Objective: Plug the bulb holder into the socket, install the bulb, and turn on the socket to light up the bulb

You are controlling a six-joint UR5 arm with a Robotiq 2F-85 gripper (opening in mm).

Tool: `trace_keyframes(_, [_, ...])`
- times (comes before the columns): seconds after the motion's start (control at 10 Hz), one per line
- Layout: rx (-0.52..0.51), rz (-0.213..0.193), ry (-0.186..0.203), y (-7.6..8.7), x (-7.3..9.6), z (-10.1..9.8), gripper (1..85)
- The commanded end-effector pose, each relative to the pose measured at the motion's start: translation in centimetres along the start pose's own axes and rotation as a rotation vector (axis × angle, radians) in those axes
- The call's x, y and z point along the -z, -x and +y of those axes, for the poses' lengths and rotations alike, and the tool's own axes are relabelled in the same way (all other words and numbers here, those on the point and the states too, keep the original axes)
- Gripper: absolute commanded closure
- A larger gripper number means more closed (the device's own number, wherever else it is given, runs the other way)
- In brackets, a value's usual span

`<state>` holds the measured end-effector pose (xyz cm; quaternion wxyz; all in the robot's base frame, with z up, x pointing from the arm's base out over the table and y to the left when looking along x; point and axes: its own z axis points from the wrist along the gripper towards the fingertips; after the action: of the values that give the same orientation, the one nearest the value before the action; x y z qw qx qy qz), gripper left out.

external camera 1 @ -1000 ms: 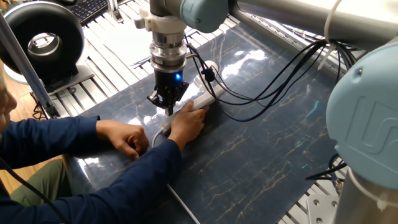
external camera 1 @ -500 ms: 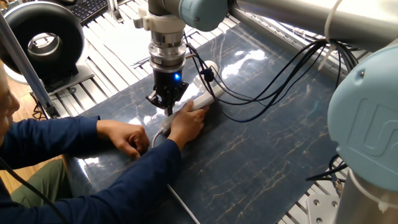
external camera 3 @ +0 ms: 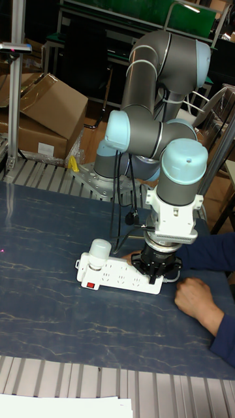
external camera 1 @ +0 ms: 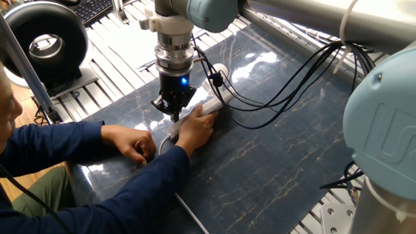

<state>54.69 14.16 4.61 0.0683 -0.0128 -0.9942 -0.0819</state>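
Where one gripper [external camera 3: 158,277] hovers: one socket [external camera 3: 121,275], one bulb [external camera 3: 99,251], two hands [external camera 3: 194,300]

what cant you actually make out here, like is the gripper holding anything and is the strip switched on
- Gripper jaws: both views, dark fingers bunched low over the socket; shut.
- Socket in the fixed view: mostly hidden by the person's hand.
- Red switch: tall fixed view, too small to read on or off.
- Bulb: its base hidden; holder beneath not distinguishable.

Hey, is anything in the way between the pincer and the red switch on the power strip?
Nothing visible: only the socket top lies between the pincer and the red switch. The bulb stands close beside that switch.
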Motion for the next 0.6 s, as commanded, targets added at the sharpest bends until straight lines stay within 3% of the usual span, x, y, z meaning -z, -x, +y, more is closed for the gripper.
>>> trace_keyframes(0.0, [-0.001,-0.003,0.009,-0.19,-0.19,-0.28,84.3])
trace_keyframes(0.5, [-0.01,0.002,0.015,-0.63,-0.52,0.14,84.3])
